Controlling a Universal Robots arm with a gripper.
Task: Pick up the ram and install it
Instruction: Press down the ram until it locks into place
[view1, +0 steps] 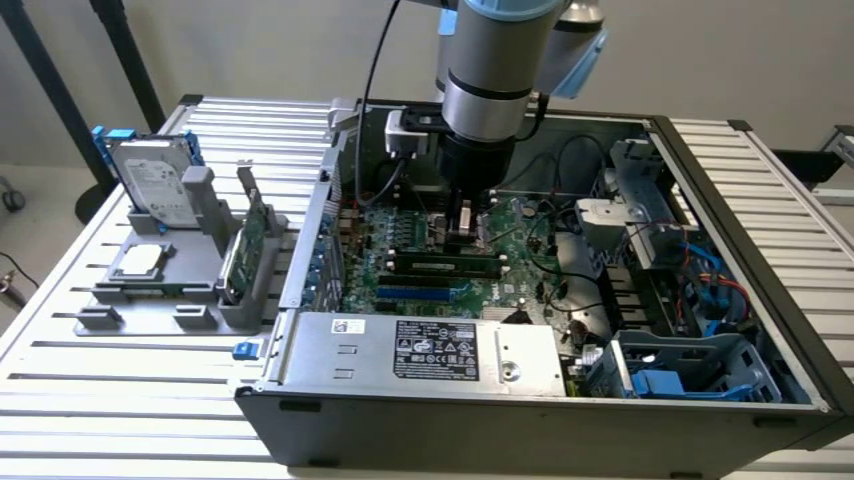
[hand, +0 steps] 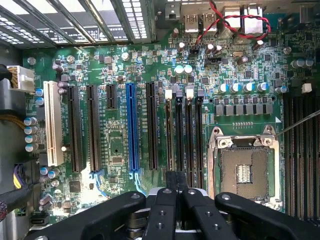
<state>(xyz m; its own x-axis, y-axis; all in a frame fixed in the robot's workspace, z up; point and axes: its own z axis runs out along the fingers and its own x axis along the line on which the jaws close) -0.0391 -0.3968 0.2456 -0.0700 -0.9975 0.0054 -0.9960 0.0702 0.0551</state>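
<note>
My gripper (hand: 175, 179) sits right in front of the wrist camera with its two black fingers (hand: 162, 210) pressed together. The jaws are narrow, and I can see nothing between the tips. Just beyond them run the black memory slots (hand: 184, 130), side by side with pale clips at their far ends. My tips hang over the near ends of those slots.

In the exterior view the gripper (view1: 462, 235) is down inside the computer case (view1: 534, 415), low over the motherboard (view1: 400, 235). The ram (view1: 447, 265) is there, a long dark stick with a pale label, standing on edge in the slot area directly under my fingers. I cannot tell whether my tips are touching its top edge or are just above it.

Next to the slots sits the CPU socket (hand: 245, 167) with its metal frame. On the slots' other side are a blue slot (hand: 131, 125), several black expansion slots and a white slot (hand: 52, 122). Red wires (hand: 235, 22) loop at the board's far edge.

At the case's near wall in the exterior view lies a silver power supply (view1: 427, 350) with a printed label. Outside the case, toward the exterior view's left, a grey holder (view1: 160, 300) stands on the slatted table (view1: 107, 400). It carries a green card (view1: 238, 255) with a metal bracket and, further back, a silver hard drive (view1: 150, 185) leaning upright.
</note>
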